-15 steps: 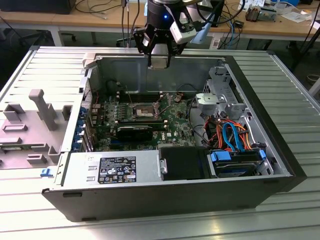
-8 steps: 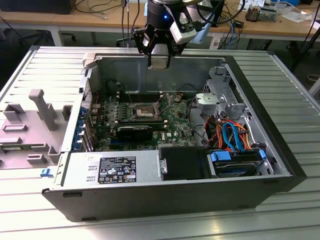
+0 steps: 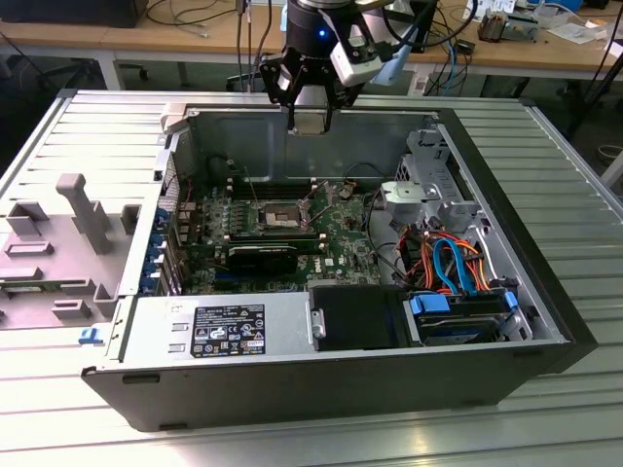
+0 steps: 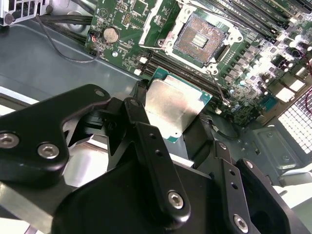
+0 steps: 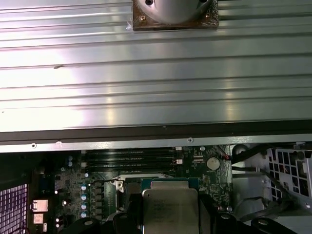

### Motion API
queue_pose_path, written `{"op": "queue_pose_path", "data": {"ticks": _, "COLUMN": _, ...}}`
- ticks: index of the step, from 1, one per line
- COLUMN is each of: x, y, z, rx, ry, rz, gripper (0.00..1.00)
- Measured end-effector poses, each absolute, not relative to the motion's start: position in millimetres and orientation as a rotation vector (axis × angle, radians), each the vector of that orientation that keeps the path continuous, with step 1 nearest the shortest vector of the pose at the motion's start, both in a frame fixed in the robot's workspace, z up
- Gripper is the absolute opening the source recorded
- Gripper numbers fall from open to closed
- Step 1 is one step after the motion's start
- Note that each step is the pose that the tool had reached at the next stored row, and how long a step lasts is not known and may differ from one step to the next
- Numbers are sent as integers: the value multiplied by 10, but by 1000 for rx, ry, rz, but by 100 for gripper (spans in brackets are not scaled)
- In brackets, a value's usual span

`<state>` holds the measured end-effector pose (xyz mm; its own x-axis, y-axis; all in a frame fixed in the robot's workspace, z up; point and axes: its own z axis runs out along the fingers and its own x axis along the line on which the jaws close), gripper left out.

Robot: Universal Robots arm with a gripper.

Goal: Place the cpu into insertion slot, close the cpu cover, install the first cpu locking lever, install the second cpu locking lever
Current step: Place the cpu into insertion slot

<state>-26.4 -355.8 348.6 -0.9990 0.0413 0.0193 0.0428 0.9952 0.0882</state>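
Note:
My gripper [image 3: 311,115] hangs above the far rim of the open computer case [image 3: 545,292], shut on the cpu [image 3: 311,124]. In the second wrist view the cpu [image 4: 176,103] is a flat silver square with a green edge, pinched between the black fingers [image 4: 142,122]. Below and ahead of it lies the insertion slot [image 4: 200,39], its dark gold-tinted contact field exposed inside a silver rim. The slot [image 3: 277,214] sits mid-board in the exterior view. A thin wire lever [image 4: 222,92] stands up beside it. I cannot make out the cpu cover apart from the rim.
Long black memory slots [image 4: 190,78] flank the socket. A black graphics card [image 3: 263,256] lies in front of it. A grey power supply [image 3: 214,331], a blue-tabbed drive bay [image 3: 458,316] and orange and blue cables [image 3: 448,258] fill the near side. A grey plastic shroud [image 3: 78,229] rests on the exterior view's left.

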Motion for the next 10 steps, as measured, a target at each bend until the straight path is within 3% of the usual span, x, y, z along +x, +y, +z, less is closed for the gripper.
{"op": "queue_pose_path", "data": {"ticks": 10, "x": -264, "y": -3558, "z": 3483, "rx": -98, "ry": -3120, "rz": -139, "gripper": 55}}
